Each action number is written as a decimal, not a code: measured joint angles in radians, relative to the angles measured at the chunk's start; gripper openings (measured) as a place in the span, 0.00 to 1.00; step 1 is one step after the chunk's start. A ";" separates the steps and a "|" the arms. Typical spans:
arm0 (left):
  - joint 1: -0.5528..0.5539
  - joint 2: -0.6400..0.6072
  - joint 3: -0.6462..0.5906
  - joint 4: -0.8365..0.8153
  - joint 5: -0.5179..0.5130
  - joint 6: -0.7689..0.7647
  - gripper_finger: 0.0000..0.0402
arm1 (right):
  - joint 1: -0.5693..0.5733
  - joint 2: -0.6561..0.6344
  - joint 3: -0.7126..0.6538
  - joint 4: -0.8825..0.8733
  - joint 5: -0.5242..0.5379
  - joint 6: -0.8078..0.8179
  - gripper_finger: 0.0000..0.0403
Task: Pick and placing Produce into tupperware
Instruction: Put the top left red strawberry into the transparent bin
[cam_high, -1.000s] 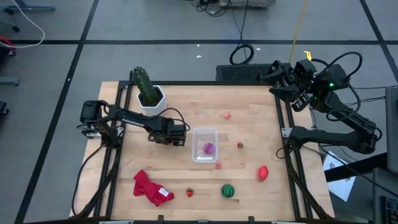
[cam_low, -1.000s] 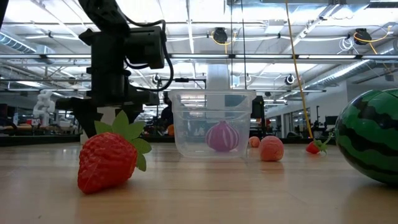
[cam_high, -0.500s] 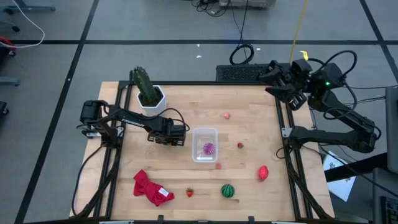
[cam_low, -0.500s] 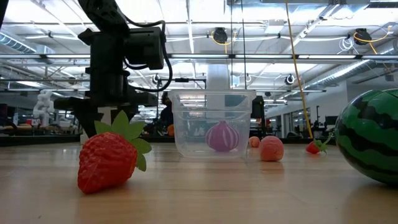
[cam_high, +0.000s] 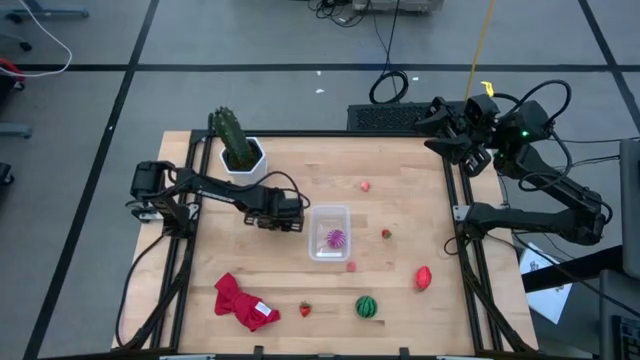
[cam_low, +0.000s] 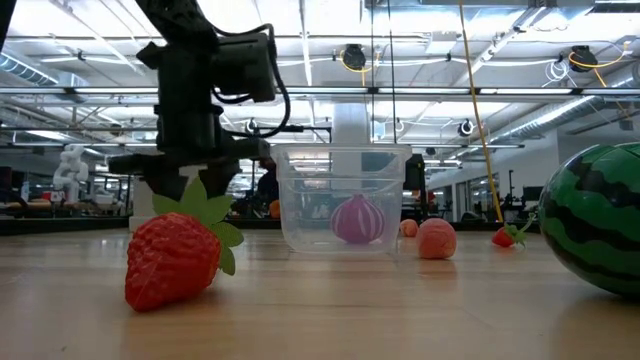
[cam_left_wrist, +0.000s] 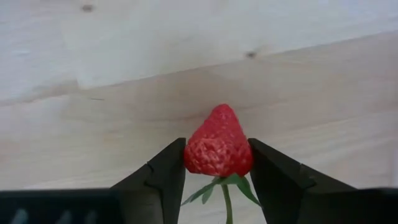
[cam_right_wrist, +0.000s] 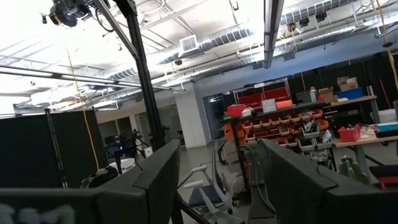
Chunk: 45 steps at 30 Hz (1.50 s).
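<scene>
In the left wrist view a small red strawberry (cam_left_wrist: 217, 149) with a green stem sits between the fingers of my left gripper (cam_left_wrist: 217, 163), which is shut on it. In the high view this gripper (cam_high: 282, 216) stands just left of the clear tupperware (cam_high: 329, 232); the gripper hides the strawberry there. A purple striped ball (cam_high: 335, 238) lies in the tub. My right gripper (cam_high: 462, 140) waits open, raised beyond the table's far right corner, with nothing between its fingers (cam_right_wrist: 158, 180). My left gripper pinches the strawberry's two sides (cam_left_wrist: 191, 155) at its wide, stem end, between the two fingers (cam_left_wrist: 165, 177). The fingers come from above, pointing down. The strawberry's tip sticks out past them over the wood. Whether it is clear of the table I cannot tell.
Loose produce on the table: a pink piece (cam_high: 366, 185), a small red piece (cam_high: 386, 234), another pink piece (cam_high: 351, 266), a red piece (cam_high: 423, 277), a watermelon ball (cam_high: 367, 306) and a second strawberry (cam_high: 305, 309). A red cloth (cam_high: 240, 303) lies near left; a potted cactus (cam_high: 238, 145) stands far left.
My left gripper has drawn its fingers in and has edged toward the tupperware, rising slightly. My right arm has shifted a little above the far right corner.
</scene>
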 joint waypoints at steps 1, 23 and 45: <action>-0.001 0.000 0.003 -0.009 -0.001 0.001 0.42 | 0.000 0.000 0.000 0.000 0.000 0.001 0.52; -0.103 -0.003 0.238 -0.351 -0.031 0.083 0.42 | 0.000 0.000 0.000 0.000 -0.001 0.007 0.52; -0.190 -0.003 0.805 -0.487 -0.154 0.464 0.42 | 0.000 0.000 0.000 0.000 -0.002 0.007 0.52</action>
